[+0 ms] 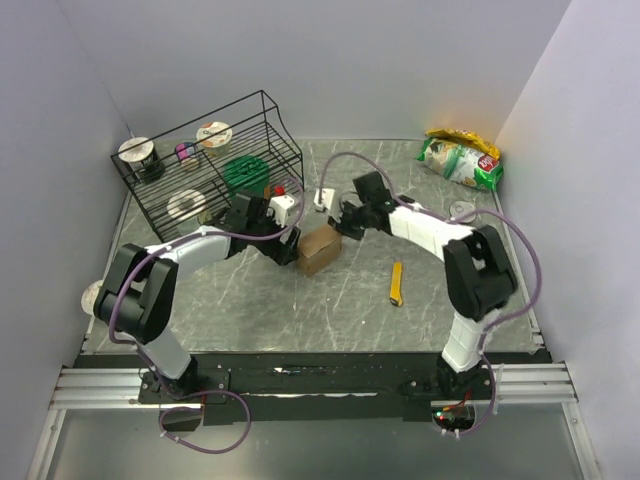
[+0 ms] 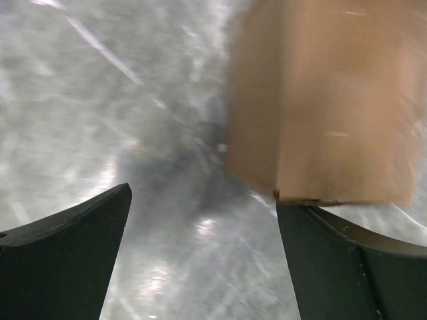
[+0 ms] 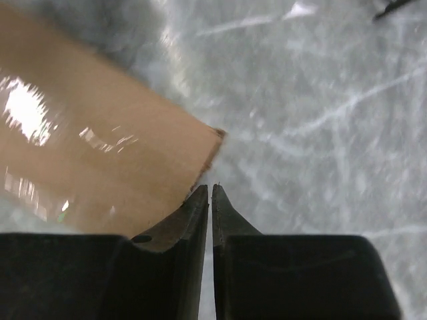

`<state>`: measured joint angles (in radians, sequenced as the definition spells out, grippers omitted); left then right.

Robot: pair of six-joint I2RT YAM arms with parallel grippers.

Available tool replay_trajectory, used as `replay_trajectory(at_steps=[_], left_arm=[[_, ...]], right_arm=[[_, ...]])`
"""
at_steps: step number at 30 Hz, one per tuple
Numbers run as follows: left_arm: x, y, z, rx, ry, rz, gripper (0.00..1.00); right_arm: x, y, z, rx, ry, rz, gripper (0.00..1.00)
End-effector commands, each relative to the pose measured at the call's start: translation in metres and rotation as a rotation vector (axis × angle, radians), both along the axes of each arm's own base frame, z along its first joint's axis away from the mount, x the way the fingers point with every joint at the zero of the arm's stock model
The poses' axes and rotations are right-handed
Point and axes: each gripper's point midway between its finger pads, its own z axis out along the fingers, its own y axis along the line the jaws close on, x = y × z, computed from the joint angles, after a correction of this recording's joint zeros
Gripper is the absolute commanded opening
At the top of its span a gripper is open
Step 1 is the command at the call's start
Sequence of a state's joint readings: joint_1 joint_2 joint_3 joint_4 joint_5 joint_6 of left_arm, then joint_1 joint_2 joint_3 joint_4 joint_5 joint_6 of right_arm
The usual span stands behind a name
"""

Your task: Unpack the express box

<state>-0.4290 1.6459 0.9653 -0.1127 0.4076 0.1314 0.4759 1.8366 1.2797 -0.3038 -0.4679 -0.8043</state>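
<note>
We see the brown box (image 1: 319, 248) sitting on the desk (image 1: 250, 310) near its middle, between the two arms. Our left tool (image 2: 203, 199) stands wide and holds nothing; the box lies just beyond one finger, not between the two. Our right tool (image 3: 211, 190) is pinched almost together, only a thin slit between its fingers and nothing seen in it; a corner of the box lies just beside one finger. A black wire rack (image 1: 210, 160) stands at the back left, a green bag (image 1: 460, 160) at the back right.
</note>
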Motion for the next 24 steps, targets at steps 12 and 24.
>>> replay_trajectory(at_steps=[12, 24], left_arm=[[0.056, -0.009, 0.042, -0.108, -0.134, 0.073, 0.96], [-0.035, 0.004, 0.061, -0.27, -0.189, -0.219, 0.96]], right_arm=[[-0.139, -0.044, 0.013, -0.038, 0.28, -0.095, 0.15], [-0.103, 0.0, 0.117, 0.106, 0.005, 0.181, 1.0]])
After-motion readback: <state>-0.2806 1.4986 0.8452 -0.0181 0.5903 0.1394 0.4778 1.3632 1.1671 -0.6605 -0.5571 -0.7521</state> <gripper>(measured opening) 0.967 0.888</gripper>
